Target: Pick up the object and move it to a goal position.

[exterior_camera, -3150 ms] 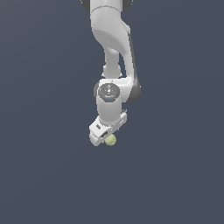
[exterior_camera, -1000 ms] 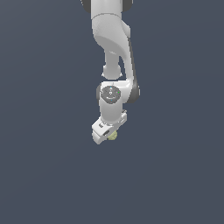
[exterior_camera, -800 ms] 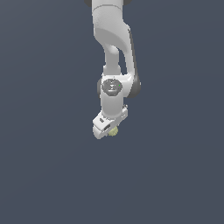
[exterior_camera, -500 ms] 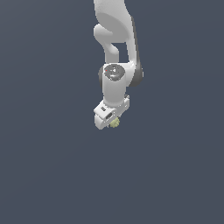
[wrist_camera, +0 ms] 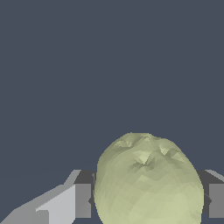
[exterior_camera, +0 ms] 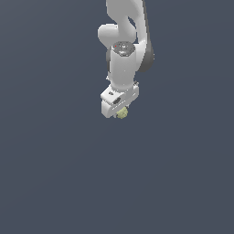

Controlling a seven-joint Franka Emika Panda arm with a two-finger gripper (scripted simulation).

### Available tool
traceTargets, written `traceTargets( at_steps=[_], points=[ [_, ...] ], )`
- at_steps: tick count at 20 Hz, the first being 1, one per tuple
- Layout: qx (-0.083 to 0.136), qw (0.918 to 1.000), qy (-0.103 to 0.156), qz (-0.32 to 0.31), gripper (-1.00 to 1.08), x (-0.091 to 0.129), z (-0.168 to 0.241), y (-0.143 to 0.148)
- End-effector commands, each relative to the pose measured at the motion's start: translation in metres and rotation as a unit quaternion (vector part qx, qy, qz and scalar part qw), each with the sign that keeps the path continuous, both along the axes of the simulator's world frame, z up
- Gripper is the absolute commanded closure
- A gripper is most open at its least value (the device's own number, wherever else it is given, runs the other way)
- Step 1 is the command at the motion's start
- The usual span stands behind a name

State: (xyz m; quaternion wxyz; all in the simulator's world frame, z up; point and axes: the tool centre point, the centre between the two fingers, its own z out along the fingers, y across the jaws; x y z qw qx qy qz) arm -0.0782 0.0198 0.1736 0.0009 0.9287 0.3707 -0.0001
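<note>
The gripper [exterior_camera: 120,111] grips the ball [wrist_camera: 148,181] between its closed jaws. Transport calls for constant clamping force and smooth motion toward the goal.

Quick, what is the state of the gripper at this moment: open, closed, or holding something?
Gripper: closed on the small pale yellow-green ball, held between its two fingers.

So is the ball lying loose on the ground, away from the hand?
No: in the wrist view the ball sits pinched between the hand's two fingers, one pressed to each side.
</note>
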Motion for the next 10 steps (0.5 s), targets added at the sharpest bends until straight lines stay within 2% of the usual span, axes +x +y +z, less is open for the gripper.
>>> traceTargets(
  at_steps=[1,10],
  points=[
    [0.000,1.0000,0.000,0.000,1.08,-0.009,0.011,0.002],
    [0.001,1.0000,0.000,0.000,1.08,-0.024,0.031,0.007]
  ],
)
